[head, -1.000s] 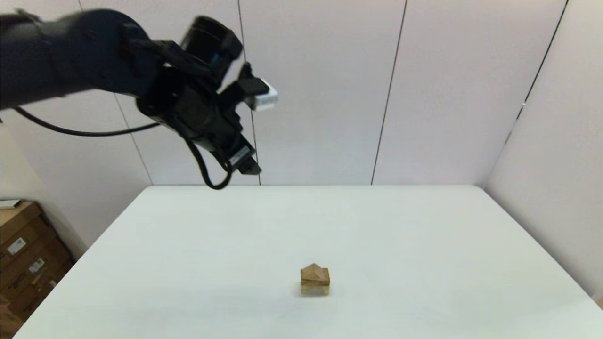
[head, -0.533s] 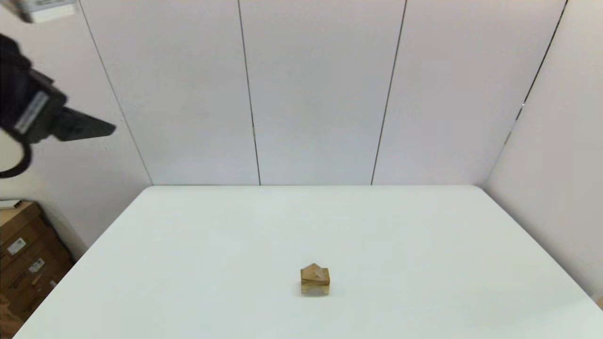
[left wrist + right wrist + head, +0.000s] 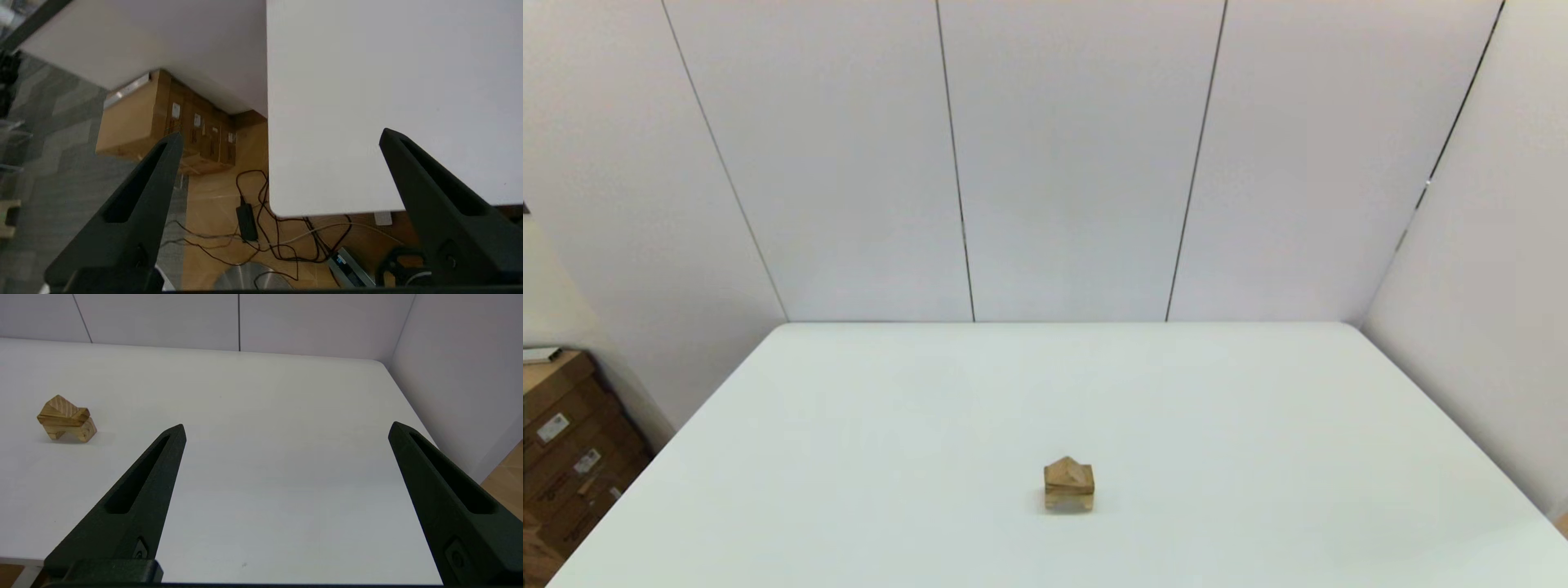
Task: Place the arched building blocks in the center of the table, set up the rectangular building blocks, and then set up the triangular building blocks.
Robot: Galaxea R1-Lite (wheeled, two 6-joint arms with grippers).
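A small stack of wooden blocks [image 3: 1069,485], triangle on top, stands mid-table [image 3: 1258,425]. The right gripper [image 3: 286,428], spread wide and empty, is nearer, blocks off toward the robot's left. The left gripper [image 3: 282,139], also wide, hangs beyond the table's corner.

The white table [image 3: 866,425] has rounded corners and only one thing sitting on it: a little wooden stack a bit toward the near edge from the middle. The arched building blocks [image 3: 1068,501] piece is what actually touches the tabletop, hollow side down. On the arch lies the slim rectangular building blocks [image 3: 1069,487] piece, and the triangular building blocks [image 3: 1067,470] piece is on top, peak up.
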